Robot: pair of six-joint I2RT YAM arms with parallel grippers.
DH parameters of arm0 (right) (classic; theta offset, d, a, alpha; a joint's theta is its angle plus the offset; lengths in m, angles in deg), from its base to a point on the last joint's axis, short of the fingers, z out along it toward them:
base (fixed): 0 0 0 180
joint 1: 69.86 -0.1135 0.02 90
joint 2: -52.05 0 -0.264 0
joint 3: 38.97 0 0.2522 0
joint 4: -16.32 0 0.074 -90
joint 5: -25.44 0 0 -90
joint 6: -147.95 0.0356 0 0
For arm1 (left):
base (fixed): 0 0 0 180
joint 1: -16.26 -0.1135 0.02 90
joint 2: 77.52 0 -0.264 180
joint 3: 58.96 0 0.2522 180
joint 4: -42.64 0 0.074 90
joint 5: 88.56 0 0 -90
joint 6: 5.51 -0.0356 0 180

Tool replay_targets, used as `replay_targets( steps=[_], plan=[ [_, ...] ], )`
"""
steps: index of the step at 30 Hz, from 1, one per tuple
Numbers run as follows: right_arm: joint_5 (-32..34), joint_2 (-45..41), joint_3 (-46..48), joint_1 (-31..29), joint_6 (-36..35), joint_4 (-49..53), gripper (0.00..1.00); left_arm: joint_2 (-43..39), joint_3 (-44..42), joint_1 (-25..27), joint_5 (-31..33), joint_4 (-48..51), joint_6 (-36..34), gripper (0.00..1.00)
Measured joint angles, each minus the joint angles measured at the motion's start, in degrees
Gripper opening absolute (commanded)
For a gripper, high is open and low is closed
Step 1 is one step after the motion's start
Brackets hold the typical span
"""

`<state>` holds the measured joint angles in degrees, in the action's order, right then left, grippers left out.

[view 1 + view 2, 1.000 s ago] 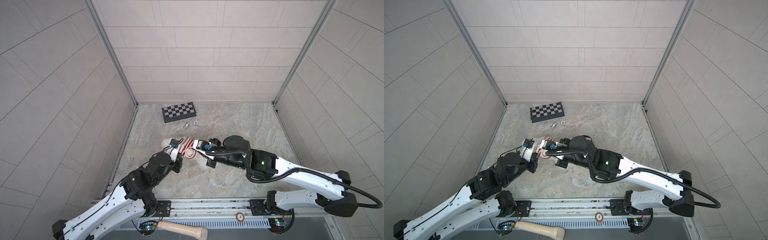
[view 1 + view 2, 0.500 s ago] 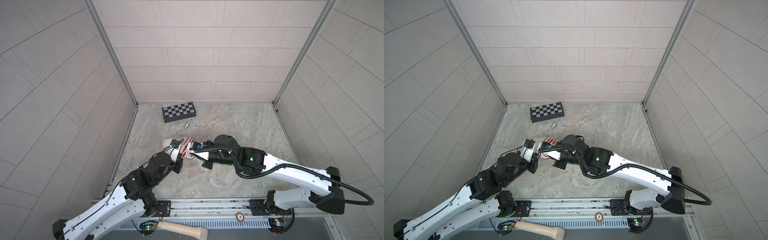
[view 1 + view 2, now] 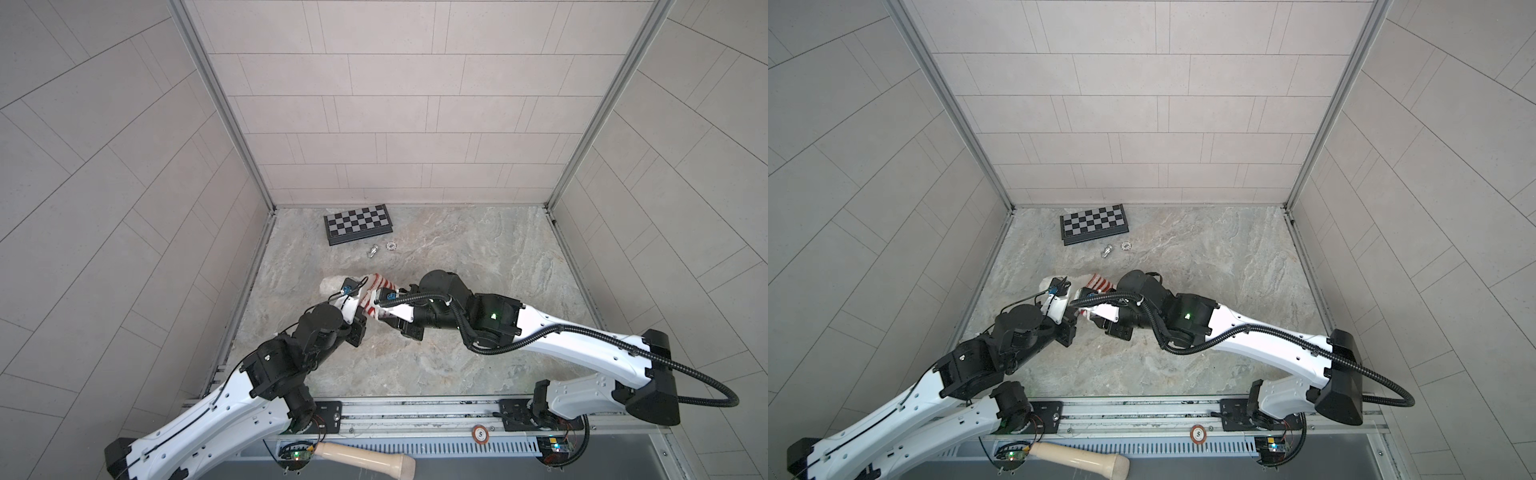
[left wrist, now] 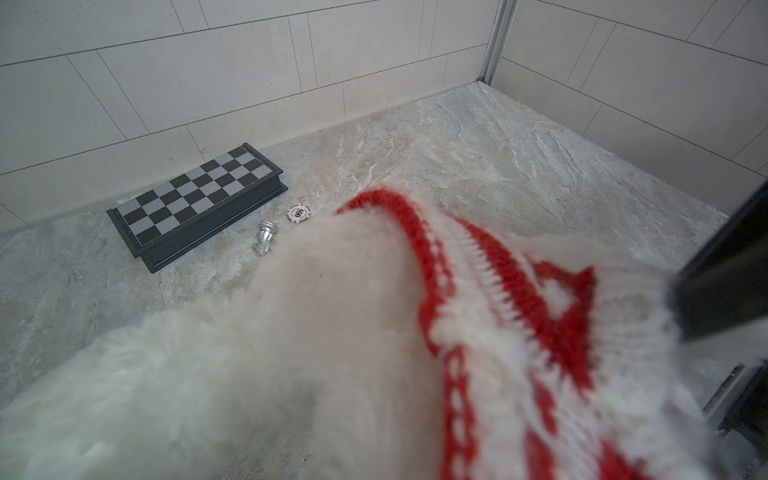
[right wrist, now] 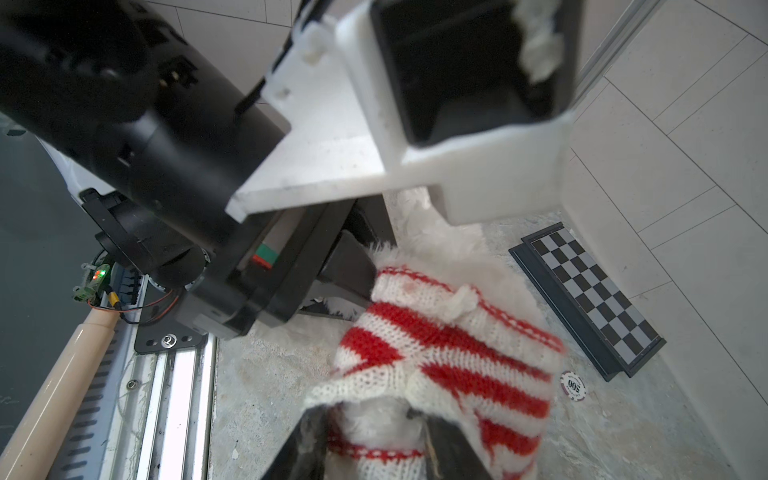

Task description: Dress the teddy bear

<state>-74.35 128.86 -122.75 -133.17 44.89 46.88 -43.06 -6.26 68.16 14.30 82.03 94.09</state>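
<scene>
**knitwit:** ok so where's the teddy bear [image 3: 332,284] at? I only spot a scrap of white fluff in both top views.

**armchair_ops:** it's lying on the marble floor [image 3: 478,257], left of the middle, in front of the chess board [image 3: 358,223] and apart from it. Both arms meet right over it, so most of it is covered from above. The left wrist view is way better. White fur fills the lower half, and the red-and-white striped sweater [image 4: 519,311] wraps around 1 end of the bear, red hem hugging the fur.

**knitwit:** and the grippers?

**armchair_ops:** the right gripper [image 5: 370,428] has its jaws parted, with its 2 dark fingers [image 5: 309,440] either side of a bunch of knit and fur. Can't tell if they're actually pressing on it. The left gripper [image 5: 353,270] is clenched, tips buried right where the fur meets the knit edge. Which of the 2 it's pinching I can't tell, too much fluff in the way.

**knitwit:** any other clutter?

**armchair_ops:** 1 silver chess piece [image 4: 264,241] lying on its side and 1 poker chip [image 4: 299,213] near it. Both sit on the floor between the board and the bear. In both top views they look clear of the bear.
</scene>
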Motion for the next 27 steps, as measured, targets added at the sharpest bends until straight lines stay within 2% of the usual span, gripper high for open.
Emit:
replay_targets(
  steps=[11,15,17,27],
  plan=[
    [5.55,0.02,2.99,-0.04,-2.56,-4.35,0.26,-1.07,0.00,0.02,-5.18,0.92,0.00,0.00],
    [7.34,0.00,3.50,-0.02,-3.21,-6.08,0.05,-1.14,0.00,0.02,-6.93,0.92,0.04,0.00],
    [7.87,-0.09,4.24,0.00,-3.69,-7.17,0.00,-1.14,0.00,0.02,-7.65,1.14,0.04,0.00],
    [6.12,-7.96,12.87,-0.02,-5.35,-11.50,0.00,-2.45,-0.85,0.70,-9.33,0.83,0.07,0.00]
  ],
)
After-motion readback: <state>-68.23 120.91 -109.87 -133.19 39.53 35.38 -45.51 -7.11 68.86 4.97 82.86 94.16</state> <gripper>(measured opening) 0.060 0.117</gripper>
